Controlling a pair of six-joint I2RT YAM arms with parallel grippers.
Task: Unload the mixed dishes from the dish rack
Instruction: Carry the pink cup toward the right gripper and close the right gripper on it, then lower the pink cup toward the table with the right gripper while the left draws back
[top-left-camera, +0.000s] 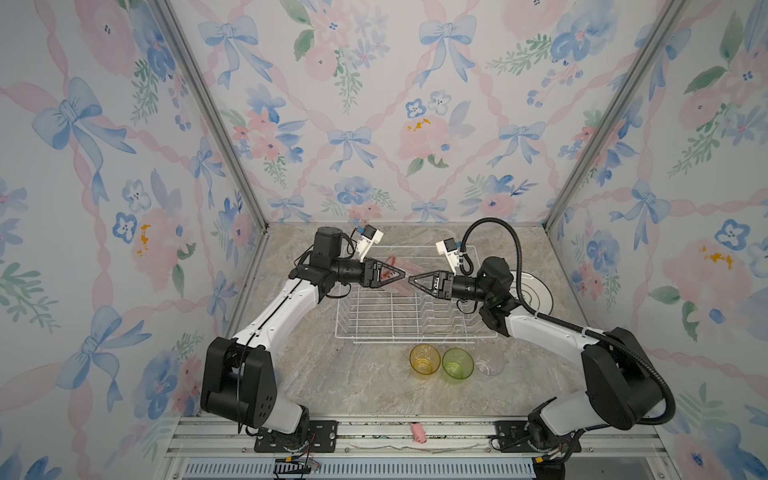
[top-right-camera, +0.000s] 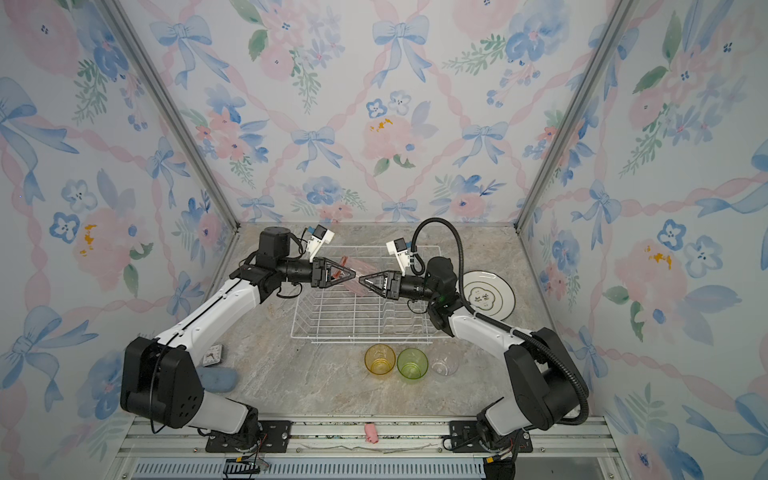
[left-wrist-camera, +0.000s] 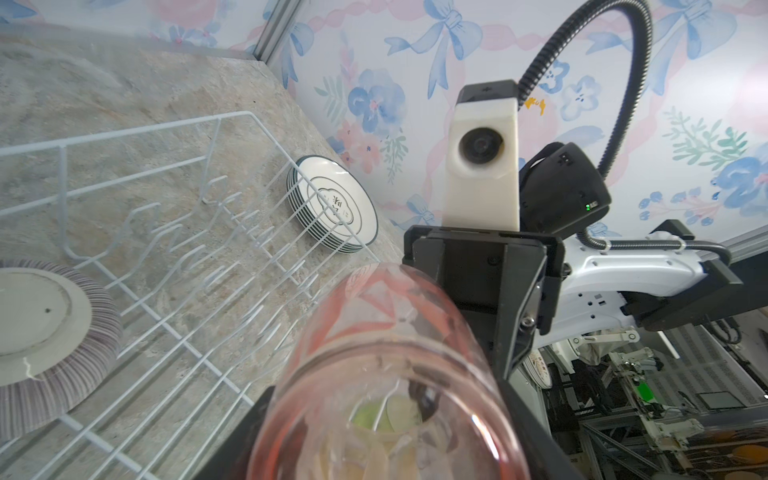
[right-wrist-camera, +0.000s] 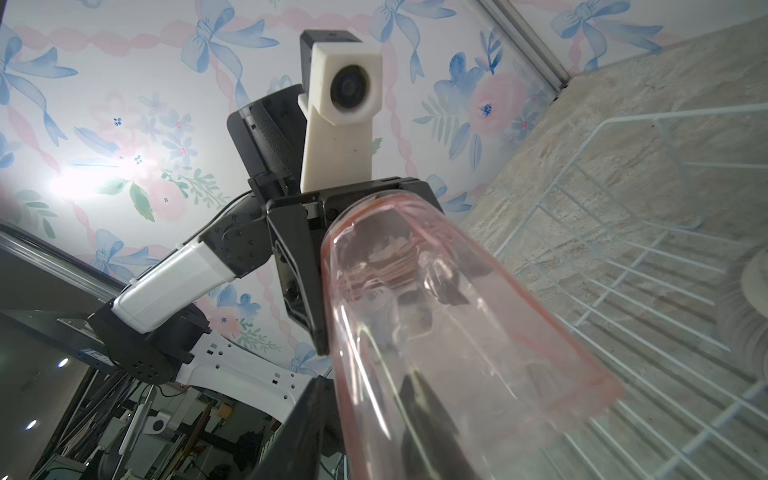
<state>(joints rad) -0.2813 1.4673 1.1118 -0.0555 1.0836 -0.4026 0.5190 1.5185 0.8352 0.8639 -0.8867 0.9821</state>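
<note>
Your left hand (top-left-camera: 400, 274) gripped the pink tumbler (right-wrist-camera: 436, 311) above the dish rack (top-left-camera: 415, 324); right hand (top-left-camera: 413, 280) sat at its end, couldn't tell if clamped.

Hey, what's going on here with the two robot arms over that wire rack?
It looks like a handover. The left gripper holds a translucent pink tumbler on its side above the white wire dish rack; the right gripper straddles its other end, though whether it grips yet is unclear. A translucent yellow tumbler, a green tumbler and a clear tumbler stand on the tabletop in front of the rack, and a stack of white dark-rimmed plates sits to its right.
</note>
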